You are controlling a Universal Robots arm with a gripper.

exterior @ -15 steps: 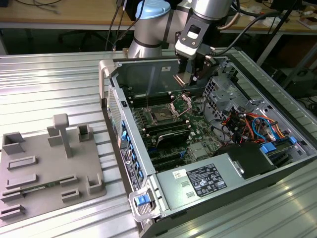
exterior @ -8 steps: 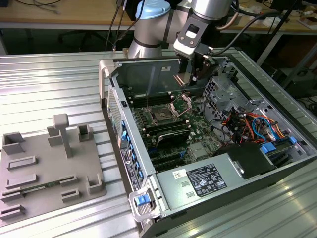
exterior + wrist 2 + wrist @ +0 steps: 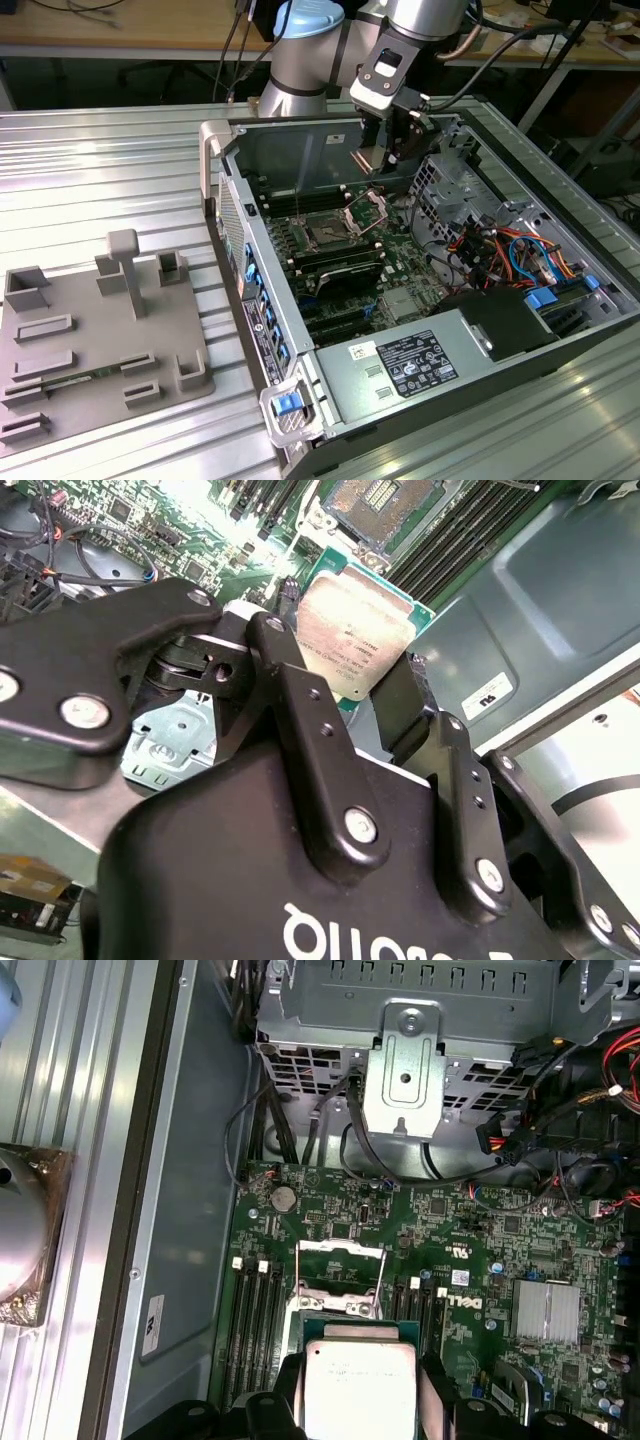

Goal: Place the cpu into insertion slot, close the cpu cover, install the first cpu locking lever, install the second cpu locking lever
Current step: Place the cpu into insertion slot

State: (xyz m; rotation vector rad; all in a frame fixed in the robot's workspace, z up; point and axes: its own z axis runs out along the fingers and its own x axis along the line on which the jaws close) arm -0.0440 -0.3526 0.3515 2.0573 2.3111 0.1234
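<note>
Silvery cpu [image 3: 360, 1380], faint print on face, clamped in tool [image 3: 360, 1405], near uncovered insertion slot [image 3: 327, 232].

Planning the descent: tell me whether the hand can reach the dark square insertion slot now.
Probably yes. The hand, gripping the silvery-tan square cpu, hangs near the dark square insertion slot; the silver metal cpu cover stands raised, leaving the socket open.

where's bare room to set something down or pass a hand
Free: the ribbed table beyond the grey fixture tray, on the exterior view's left of the computer case. Crowded: inside it, where the gripper holds the cpu near the insertion slot, cables alongside.
</note>
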